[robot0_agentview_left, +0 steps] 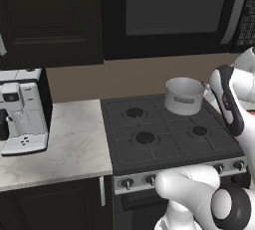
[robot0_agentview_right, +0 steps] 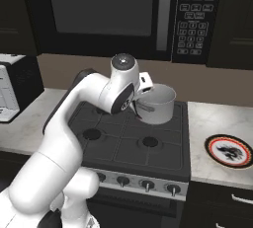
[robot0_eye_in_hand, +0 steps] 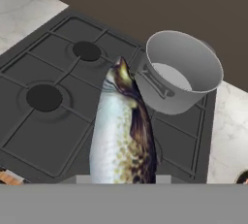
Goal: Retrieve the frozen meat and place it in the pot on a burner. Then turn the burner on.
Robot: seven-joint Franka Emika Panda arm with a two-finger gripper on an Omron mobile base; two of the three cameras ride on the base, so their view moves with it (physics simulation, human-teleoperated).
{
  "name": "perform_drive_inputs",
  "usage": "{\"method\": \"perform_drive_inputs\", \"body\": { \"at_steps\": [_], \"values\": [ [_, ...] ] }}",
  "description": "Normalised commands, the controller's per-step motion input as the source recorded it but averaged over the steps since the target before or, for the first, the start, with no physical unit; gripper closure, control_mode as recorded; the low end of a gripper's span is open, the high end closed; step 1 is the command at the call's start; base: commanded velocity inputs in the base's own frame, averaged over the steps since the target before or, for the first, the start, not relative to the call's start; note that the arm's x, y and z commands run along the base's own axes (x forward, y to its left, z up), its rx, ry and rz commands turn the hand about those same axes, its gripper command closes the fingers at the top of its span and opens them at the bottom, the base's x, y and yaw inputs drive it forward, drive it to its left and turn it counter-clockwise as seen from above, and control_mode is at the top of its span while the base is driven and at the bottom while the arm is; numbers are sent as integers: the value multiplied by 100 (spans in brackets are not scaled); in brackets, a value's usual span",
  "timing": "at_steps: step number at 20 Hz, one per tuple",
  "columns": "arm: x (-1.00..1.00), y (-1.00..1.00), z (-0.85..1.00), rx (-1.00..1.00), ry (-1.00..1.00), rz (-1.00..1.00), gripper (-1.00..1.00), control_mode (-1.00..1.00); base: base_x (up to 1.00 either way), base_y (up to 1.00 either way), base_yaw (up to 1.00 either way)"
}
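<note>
The frozen meat (robot0_eye_in_hand: 121,136) is a speckled whole fish, and my gripper (robot0_agentview_right: 138,101) is shut on it. In the hand view the fish points out over the stove grates, its head just left of the pot (robot0_eye_in_hand: 181,72). The silver-grey pot (robot0_agentview_left: 184,96) (robot0_agentview_right: 157,104) stands empty on the back right burner with its small handle facing me. The hand hangs close to the pot's left side, above the stove. Bare black burners lie at the back left (robot0_agentview_left: 135,112), the front left (robot0_agentview_left: 145,137) and the front right (robot0_agentview_left: 199,131).
A row of knobs (robot0_agentview_right: 147,184) runs along the stove front. The microwave (robot0_agentview_right: 123,10) hangs low above the stove. A coffee machine (robot0_agentview_left: 22,112) stands on the left counter. On the right counter lies a round plate (robot0_agentview_right: 228,150).
</note>
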Motion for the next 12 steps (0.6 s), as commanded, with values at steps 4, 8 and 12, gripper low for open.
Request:
{"method": "perform_drive_inputs", "body": {
  "at_steps": [4,8,12],
  "values": [
    [31,0,0,0,0,0,100,-100,0,0,0],
    [25,0,-1,0,0,0,100,-100,0,0,0],
    [21,0,-7,0,0,0,100,-100,0,0,0]
  ]
}}
